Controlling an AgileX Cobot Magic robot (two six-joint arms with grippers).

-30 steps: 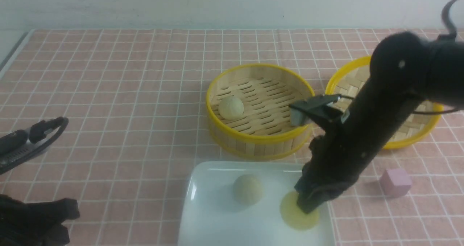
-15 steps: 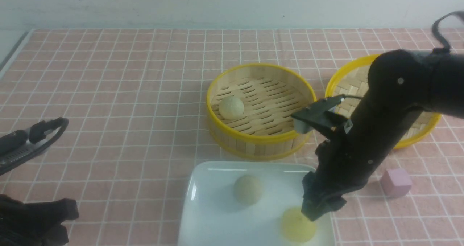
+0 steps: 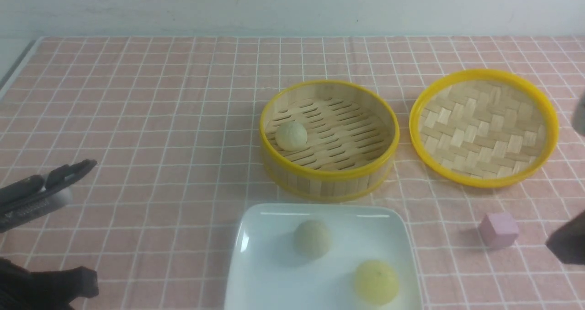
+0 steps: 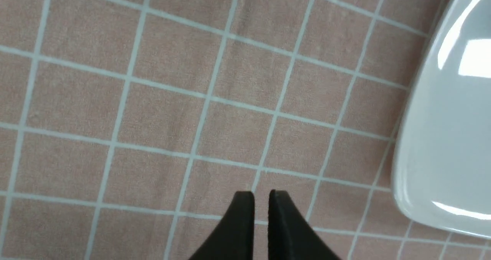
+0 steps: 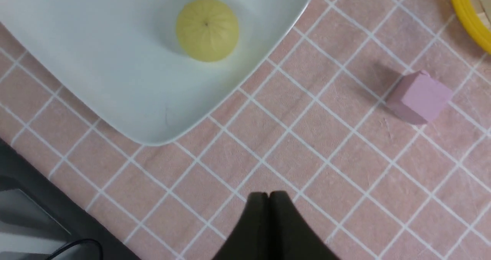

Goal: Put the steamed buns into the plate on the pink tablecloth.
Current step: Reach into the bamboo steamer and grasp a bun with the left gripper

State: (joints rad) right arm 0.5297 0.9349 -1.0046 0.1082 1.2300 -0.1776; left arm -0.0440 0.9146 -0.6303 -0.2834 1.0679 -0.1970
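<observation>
The white square plate [image 3: 269, 273] sits on the pink tablecloth [image 3: 160, 118] at the near middle. A cream bun [image 3: 312, 238] and the yellow-green bun [image 3: 375, 282] lie on it. The other cream bun [image 3: 291, 135] lies in the bamboo steamer [image 3: 329, 182]. My right gripper [image 5: 268, 194] is shut and empty over bare cloth, right of the plate [image 5: 96, 60] and the yellow-green bun [image 5: 207, 29]. In the front view only a dark bit of it shows at the right edge. My left gripper [image 4: 261, 194] is slightly open and empty over cloth, left of the plate [image 4: 452, 137].
The woven yellow-rimmed lid [image 3: 483, 127] lies right of the steamer. A small pink-purple cube [image 3: 498, 229] sits on the cloth right of the plate; it also shows in the right wrist view [image 5: 420, 97]. The left arm [image 3: 41, 195] is at the near left.
My right arm let go of the yellow-green bun on the plate and pulled back to the right edge. The left arm shifted slightly.
</observation>
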